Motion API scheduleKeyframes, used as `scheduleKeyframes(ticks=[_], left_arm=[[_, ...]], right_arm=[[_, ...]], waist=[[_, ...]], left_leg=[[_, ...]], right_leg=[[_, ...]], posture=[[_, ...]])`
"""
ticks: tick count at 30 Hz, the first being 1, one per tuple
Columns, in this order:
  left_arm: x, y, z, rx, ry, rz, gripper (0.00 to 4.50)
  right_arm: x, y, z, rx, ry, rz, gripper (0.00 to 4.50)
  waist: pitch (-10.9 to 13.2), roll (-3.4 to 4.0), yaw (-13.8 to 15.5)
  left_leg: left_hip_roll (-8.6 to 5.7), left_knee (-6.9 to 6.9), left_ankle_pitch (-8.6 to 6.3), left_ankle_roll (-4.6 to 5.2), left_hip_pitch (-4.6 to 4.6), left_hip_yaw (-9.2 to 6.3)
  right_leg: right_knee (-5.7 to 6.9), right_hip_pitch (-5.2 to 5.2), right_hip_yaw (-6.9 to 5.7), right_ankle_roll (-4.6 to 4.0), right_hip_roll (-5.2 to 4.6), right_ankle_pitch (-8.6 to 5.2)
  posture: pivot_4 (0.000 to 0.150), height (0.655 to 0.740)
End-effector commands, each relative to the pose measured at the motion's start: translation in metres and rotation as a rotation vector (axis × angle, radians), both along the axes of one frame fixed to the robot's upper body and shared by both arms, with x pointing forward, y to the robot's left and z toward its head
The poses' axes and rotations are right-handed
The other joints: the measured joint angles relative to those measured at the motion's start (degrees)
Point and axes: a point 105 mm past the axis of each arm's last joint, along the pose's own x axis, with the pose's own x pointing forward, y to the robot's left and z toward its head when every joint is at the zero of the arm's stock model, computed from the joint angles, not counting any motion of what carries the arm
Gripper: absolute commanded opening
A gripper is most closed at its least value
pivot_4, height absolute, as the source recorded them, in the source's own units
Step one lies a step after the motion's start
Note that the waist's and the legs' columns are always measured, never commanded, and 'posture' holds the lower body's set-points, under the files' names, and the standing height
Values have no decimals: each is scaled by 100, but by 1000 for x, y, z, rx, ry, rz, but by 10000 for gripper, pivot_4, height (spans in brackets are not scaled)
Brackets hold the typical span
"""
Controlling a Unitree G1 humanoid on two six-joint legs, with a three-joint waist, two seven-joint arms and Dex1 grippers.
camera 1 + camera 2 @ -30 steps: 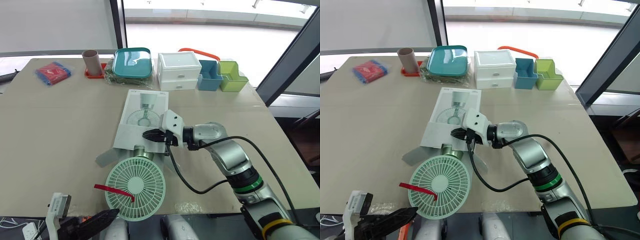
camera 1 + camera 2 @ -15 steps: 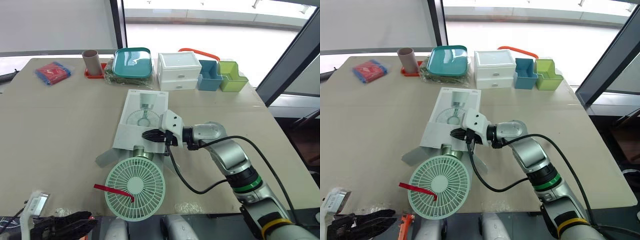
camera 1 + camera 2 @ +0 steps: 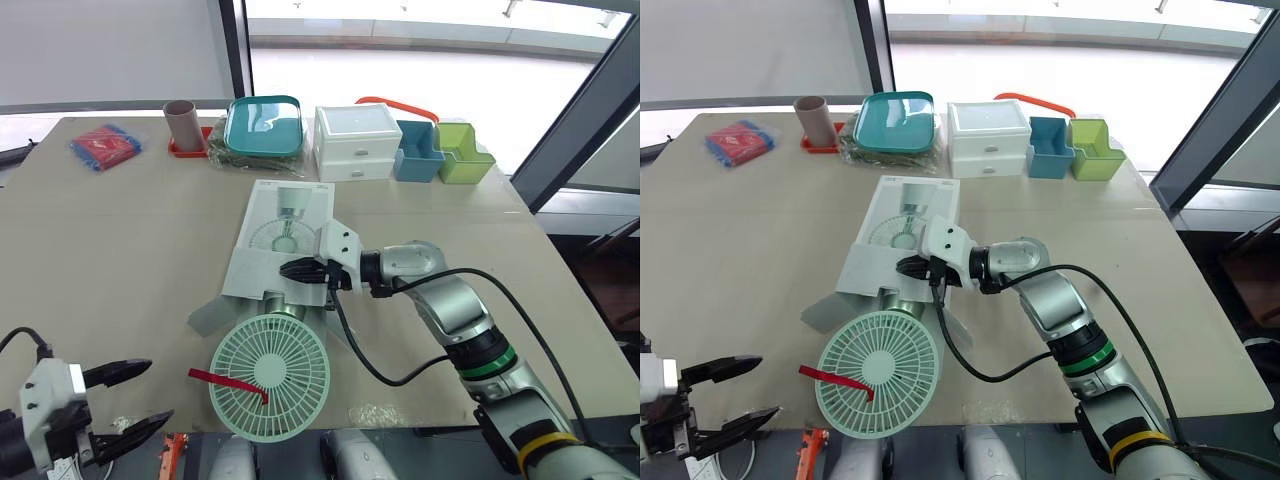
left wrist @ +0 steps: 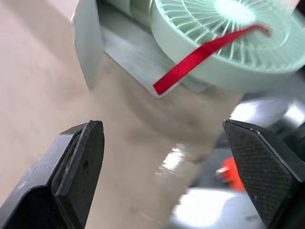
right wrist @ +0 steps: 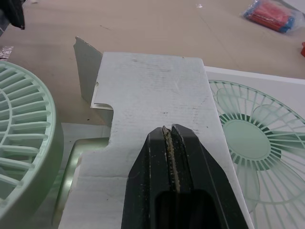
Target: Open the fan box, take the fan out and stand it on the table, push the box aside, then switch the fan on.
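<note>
While it hangs off the table's near edge at far left, left gripper: both black fingers are spread wide, nothing is held between them.
Left gripper to fan: kept well apart; in the left wrist view the grille and the red strap are seen ahead of the spread fingers.
Table: beige top, on which everything below is set.
Red packet: laid at the far left corner.
Brown cup: stood upright on an orange tray at the far edge.
Box flap: folded out to the left of the box's near end.
Fan: pale green; the round grille is laid face up by the near edge, and the neck is tucked into the box's near end.
Red strap: draped across the grille's left part.
Fan box: white, laid flat mid-table, a fan printed on top.
Right gripper: fingers are pressed together with nothing between them, the tips placed over the box's top panel at its near end; contact cannot be told.
Fan to right gripper: the grille is just beside the tips, on their near side.
White drawer unit: set at the far edge, with a blue bin and a green bin to its right.
</note>
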Motion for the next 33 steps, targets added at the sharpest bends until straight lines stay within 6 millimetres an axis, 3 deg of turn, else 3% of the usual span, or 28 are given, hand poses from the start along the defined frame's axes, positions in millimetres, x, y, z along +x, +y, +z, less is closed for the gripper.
scheduleKeyframes(ticks=[1, 33], left_arm=[[-8, -7, -12, 107, -71, -98, 44405], [-9, -6, -16, 120, -98, -111, 44405]], right_arm=[[0, 2, -4, -22, 3, 10, 0], [1, 2, -5, -21, 1, 12, 0]], waist=[[-1, -1, -3], [-1, -1, -3]], left_leg=[[2, 0, -1, 1, 0, 0], [7, 0, -1, 2, 0, -5]], right_leg=[[0, 0, -1, -2, 1, 1], [2, 2, -6, 1, 5, 3]], posture=[[1500, 7400], [1500, 7400]])
